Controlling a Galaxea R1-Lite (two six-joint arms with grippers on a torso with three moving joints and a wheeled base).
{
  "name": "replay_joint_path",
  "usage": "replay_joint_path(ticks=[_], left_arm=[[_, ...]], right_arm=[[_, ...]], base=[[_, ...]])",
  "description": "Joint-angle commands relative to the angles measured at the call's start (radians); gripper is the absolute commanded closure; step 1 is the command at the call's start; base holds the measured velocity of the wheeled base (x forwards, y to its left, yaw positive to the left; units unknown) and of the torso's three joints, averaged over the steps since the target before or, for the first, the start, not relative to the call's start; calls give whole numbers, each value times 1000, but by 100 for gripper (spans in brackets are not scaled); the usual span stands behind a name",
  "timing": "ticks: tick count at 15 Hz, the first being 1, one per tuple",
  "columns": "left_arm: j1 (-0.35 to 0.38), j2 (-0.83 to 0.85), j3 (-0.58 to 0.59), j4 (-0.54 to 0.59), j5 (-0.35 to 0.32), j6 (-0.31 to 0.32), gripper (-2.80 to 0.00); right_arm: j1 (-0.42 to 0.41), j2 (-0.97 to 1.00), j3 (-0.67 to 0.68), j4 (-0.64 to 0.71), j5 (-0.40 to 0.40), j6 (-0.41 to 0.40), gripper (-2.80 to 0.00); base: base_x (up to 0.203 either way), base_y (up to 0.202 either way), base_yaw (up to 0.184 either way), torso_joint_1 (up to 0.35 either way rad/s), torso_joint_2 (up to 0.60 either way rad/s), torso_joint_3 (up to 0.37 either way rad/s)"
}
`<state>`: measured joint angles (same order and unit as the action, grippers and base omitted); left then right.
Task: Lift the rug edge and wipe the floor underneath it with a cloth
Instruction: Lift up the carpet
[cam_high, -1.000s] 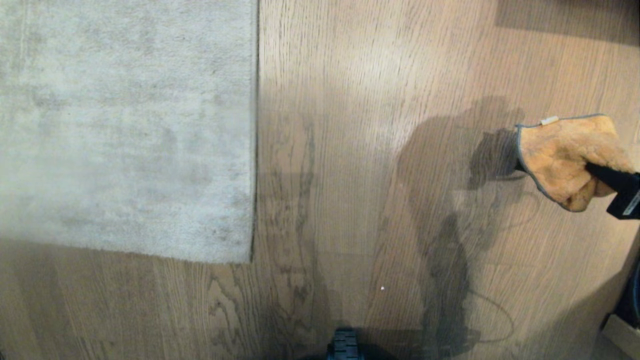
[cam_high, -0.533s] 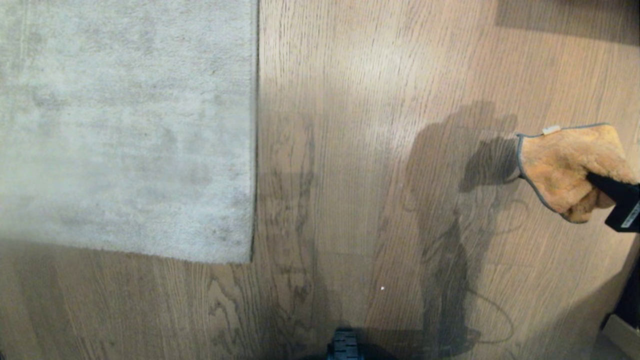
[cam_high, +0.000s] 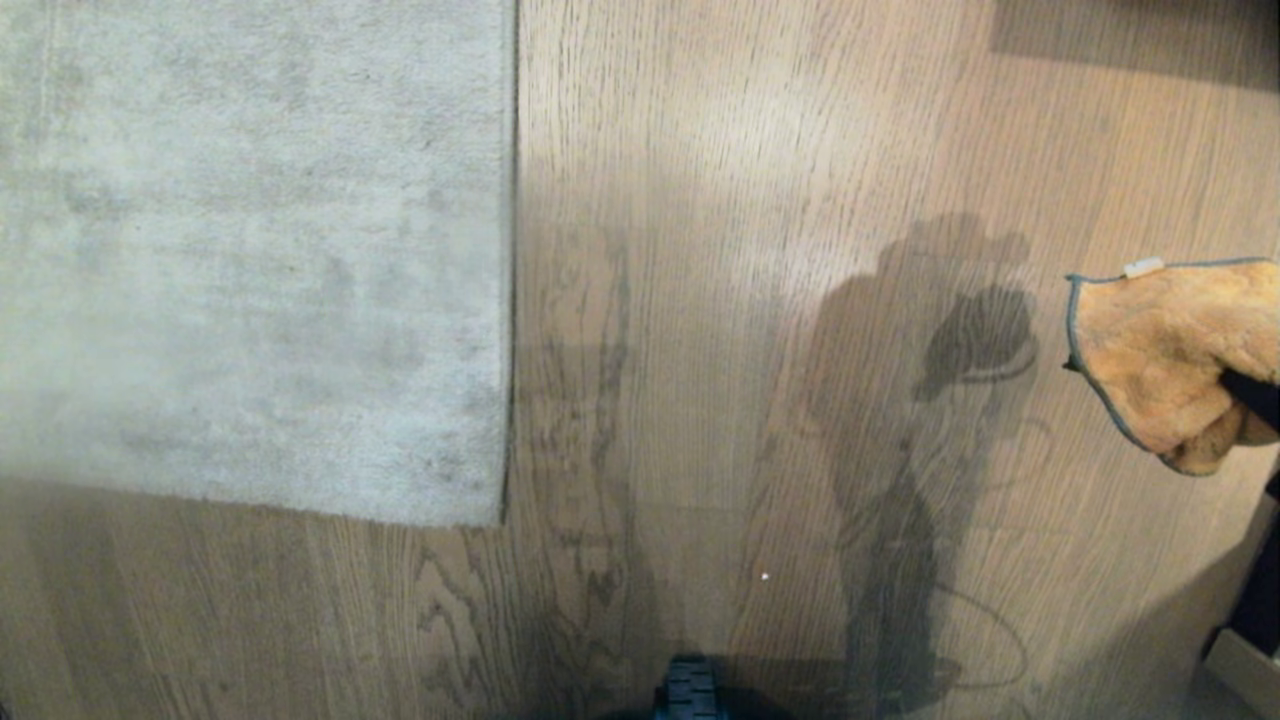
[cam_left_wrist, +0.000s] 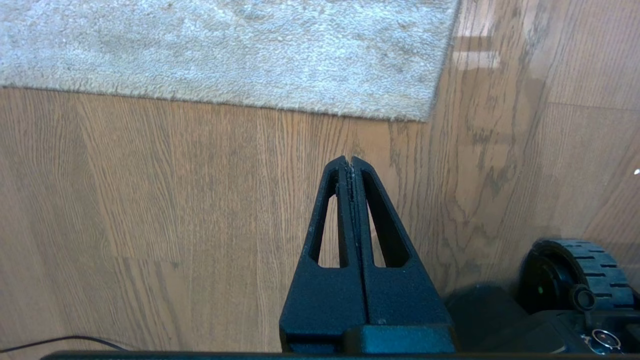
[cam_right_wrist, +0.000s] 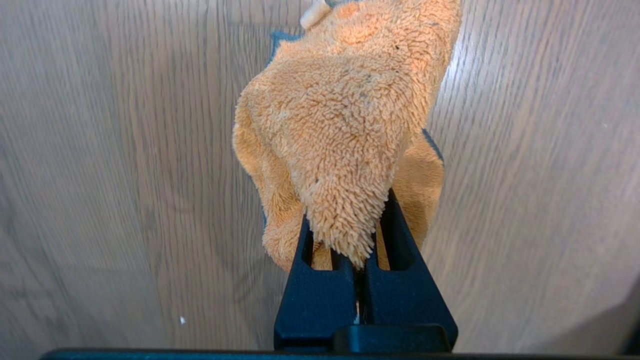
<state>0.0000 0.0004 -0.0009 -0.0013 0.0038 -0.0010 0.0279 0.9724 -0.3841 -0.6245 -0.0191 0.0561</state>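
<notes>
Right claw (cam_right_wrist: 359, 235) grips the cloth (cam_high: 1165, 345) at 3 o'clock above the floor (cam_high: 760, 200); left claw (cam_left_wrist: 349, 162) sits closed, empty; rug edge (cam_high: 508, 300) lies flat at 9 o'clock, needing lifting next

Rug edge (cam_high: 505, 300) on floor (cam_high: 700, 300) at left (cloth (cam_high: 1160, 350) far right)

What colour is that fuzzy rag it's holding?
Orange-yellow, with thin dark grey trim; the cloth shows best in the right wrist view.
</notes>
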Motion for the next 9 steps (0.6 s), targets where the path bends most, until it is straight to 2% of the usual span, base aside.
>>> replay_joint_path(ticks=[1, 4, 9], left_arm=[[0, 0, -1, 0, 1, -1, 0], [0, 0, -1, 0, 1, -1, 0], [0, 0, -1, 0, 1, -1, 0]], right_arm=[[-2, -76, 35, -3, -1, -11, 0], [-5, -183, 101, 15, -1, -55, 0], [-50, -382, 155, 158, -1, -132, 0]], base=[[0, 0, 0, 0, 0, 0], [0, 0, 0, 0, 0, 0], [0, 0, 0, 0, 0, 0]])
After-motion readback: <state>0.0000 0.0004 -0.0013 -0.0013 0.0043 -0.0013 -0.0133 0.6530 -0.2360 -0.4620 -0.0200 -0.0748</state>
